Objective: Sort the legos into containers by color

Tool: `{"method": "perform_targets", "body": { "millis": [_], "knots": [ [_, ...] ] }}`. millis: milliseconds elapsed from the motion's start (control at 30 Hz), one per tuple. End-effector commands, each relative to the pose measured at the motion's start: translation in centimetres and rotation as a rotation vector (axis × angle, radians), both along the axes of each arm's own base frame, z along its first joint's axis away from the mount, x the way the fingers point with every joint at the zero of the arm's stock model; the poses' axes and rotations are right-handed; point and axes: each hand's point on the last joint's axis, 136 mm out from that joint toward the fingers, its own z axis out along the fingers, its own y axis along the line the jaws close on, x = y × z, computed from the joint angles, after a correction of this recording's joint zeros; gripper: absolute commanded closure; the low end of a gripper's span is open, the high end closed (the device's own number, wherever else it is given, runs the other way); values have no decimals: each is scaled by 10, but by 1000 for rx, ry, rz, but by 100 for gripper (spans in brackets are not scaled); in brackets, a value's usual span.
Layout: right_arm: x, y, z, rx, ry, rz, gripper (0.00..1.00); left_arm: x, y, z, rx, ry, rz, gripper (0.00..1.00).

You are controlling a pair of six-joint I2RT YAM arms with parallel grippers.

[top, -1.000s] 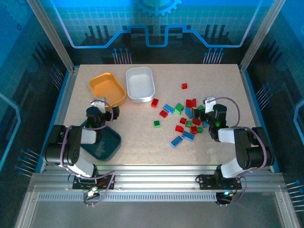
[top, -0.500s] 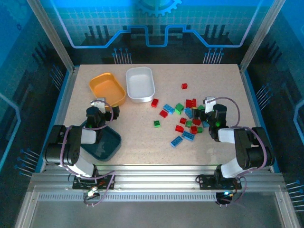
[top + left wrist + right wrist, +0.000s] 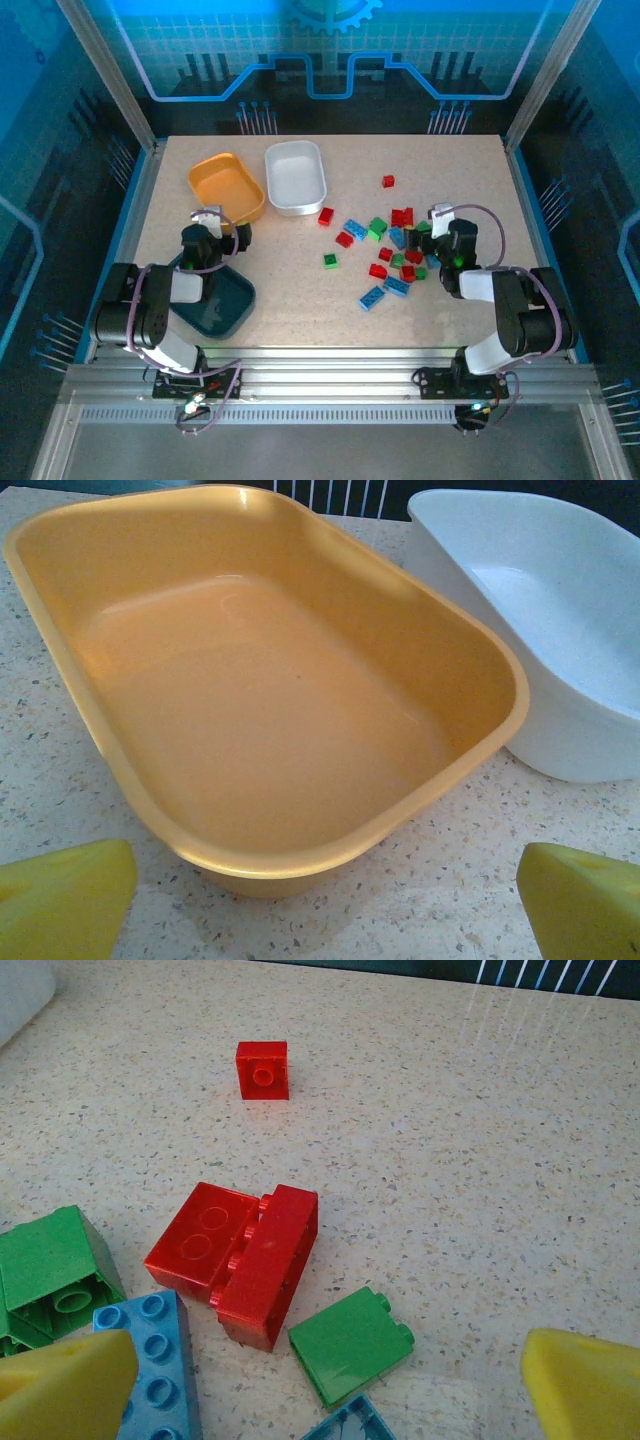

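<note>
From above I'm seeing the table (image 3: 300,300) carrying the teal tub (image 3: 228,305) at its near-left corner, the orange tub (image 3: 225,185) and white tub (image 3: 295,175) toward the far-left corner, and the legos (image 3: 390,250) scattered to the right. The wrist cameras are showing both claws spread, the left gripper (image 3: 322,900) facing the orange tub and the right gripper (image 3: 325,1380) hanging over touching red bricks (image 3: 240,1255).

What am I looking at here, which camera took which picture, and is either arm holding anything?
Two small robot arms are bolted at the near edge of a table. The wide picture looks down from above and behind them; the two close-ups come from cameras on their wrists, with each arm's own yellow fingers in the bottom corners. The left end effector faces the empty orange-yellow tub, with the white tub beside it; a dark teal tub lies partly under that arm. The right end effector faces loose red, green and blue bricks. Both are open and hold nothing.
</note>
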Motion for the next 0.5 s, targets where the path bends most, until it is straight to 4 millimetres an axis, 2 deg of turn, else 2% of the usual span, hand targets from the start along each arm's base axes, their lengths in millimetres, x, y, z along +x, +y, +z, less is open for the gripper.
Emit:
{"method": "perform_targets", "body": {
  "millis": [0, 100, 167, 333, 400, 467],
  "knots": [
    [7, 0, 14, -11, -40, -6, 0, 3, -3, 13, 17, -38, -19, 1],
    [8, 10, 31, -54, 14, 26, 0, -4, -2, 34, 23, -58, -3, 1],
    [9, 14, 53, -73, 8, 29, 0, -9, -2, 57, 20, -61, -3, 1],
    [2, 35, 126, -157, -73, 6, 0, -24, -2, 135, -26, -166, 19, 1],
    [-5, 50, 154, -241, -129, 17, 0, -31, -2, 161, -52, -201, 26, 1],
    [-12, 48, 176, -197, -147, -38, 0, -36, -3, 183, -95, -219, 31, 1]
  ]
}}
